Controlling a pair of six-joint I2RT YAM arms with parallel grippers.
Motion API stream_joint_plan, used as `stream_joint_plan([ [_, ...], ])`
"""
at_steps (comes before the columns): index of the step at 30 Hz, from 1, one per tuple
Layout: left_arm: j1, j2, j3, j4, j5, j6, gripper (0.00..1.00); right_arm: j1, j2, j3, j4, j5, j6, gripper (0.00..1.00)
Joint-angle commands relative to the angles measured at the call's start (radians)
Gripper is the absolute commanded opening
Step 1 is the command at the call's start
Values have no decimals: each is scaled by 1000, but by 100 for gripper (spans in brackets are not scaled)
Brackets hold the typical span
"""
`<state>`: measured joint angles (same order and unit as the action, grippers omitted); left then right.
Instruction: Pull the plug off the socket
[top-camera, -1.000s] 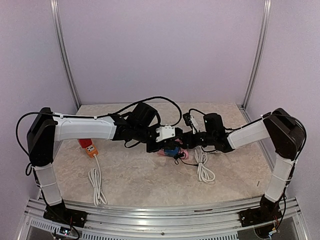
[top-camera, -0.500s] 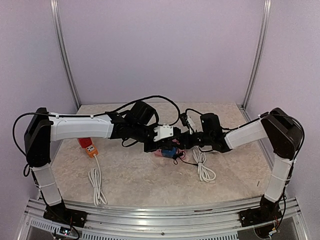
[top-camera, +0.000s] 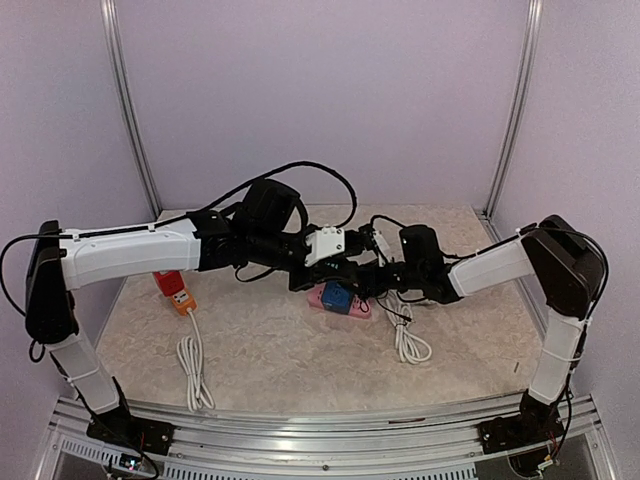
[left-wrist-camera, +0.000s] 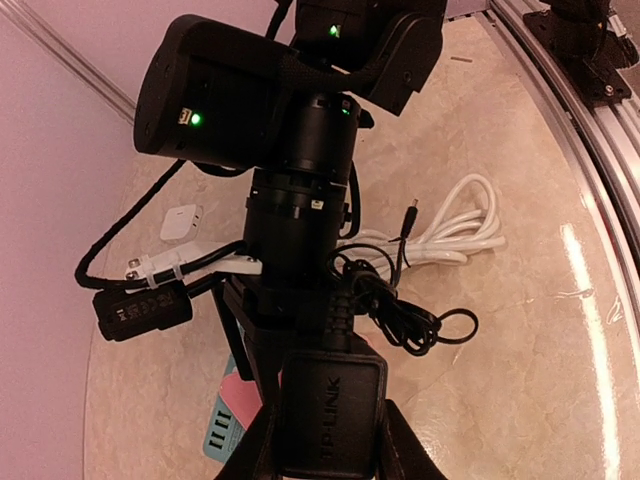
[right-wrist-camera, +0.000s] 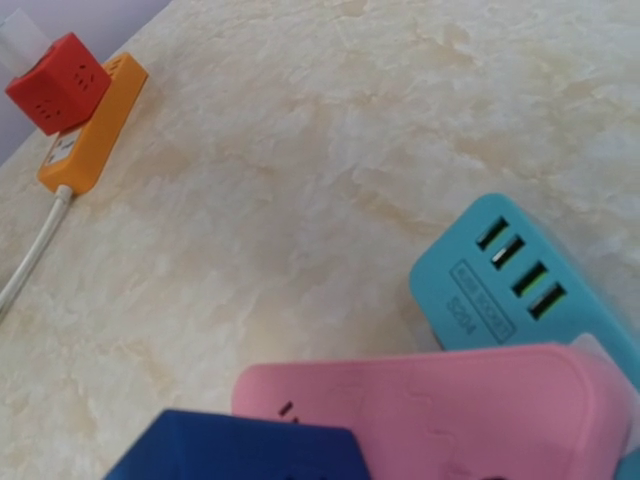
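Note:
The plug (left-wrist-camera: 330, 410) is a black TP-LINK adapter, and my left gripper (left-wrist-camera: 330, 445) is shut on its sides. Its black cord (left-wrist-camera: 400, 310) trails off in a loose tangle. In the top view my left gripper (top-camera: 322, 276) hangs just above and behind the socket (top-camera: 350, 302), and the plug is clear of it. The socket is a pink strip (right-wrist-camera: 450, 410) with a blue cube (right-wrist-camera: 240, 445) on it, lying on the table beside a teal USB strip. My right gripper (top-camera: 368, 284) sits at the strip's right end, open; its fingers are out of the right wrist view.
An orange strip with a red cube (top-camera: 176, 292) lies at the left, its white cable (top-camera: 192, 370) coiled toward the front. Another white cable coil (top-camera: 405, 340) lies right of the socket. A small white charger (left-wrist-camera: 182, 222) rests further back. Walls enclose three sides.
My left arm has risen with the plug, uncovering the blue cube and pink strip. The right gripper has barely moved.

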<state>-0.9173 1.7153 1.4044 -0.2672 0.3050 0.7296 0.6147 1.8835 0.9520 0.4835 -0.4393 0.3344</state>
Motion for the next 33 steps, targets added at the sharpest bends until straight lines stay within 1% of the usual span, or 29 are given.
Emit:
stream_joint_plan([
  [1, -9, -76, -77, 23, -16, -35, 12, -7, -52, -24, -193, 109, -50, 68],
  [11, -28, -197, -205, 68, -32, -92, 12, -7, -392, 63, -411, 72, -142, 71],
  [14, -28, -224, -237, 85, -31, -101, 12, -5, -485, 45, -451, 19, -159, 70],
  [17, -27, -241, -256, 98, -29, -107, 12, 2, -581, -10, -455, -35, -174, 67],
  [20, -28, -247, -262, 106, -29, -107, 12, 39, -656, -42, -477, -39, -212, 63],
  [23, -28, -251, -263, 115, -17, -110, 13, 85, -688, -61, -528, -33, -239, 61],
  [26, -29, -254, -265, 126, -4, -114, 13, 138, -685, -78, -550, -16, -255, 60],
  [30, -30, -256, -266, 131, 3, -116, 13, 205, -677, -105, -540, 30, -269, 59],
  [33, -33, -254, -262, 133, 6, -115, 13, 237, -662, -109, -531, 61, -274, 56],
])
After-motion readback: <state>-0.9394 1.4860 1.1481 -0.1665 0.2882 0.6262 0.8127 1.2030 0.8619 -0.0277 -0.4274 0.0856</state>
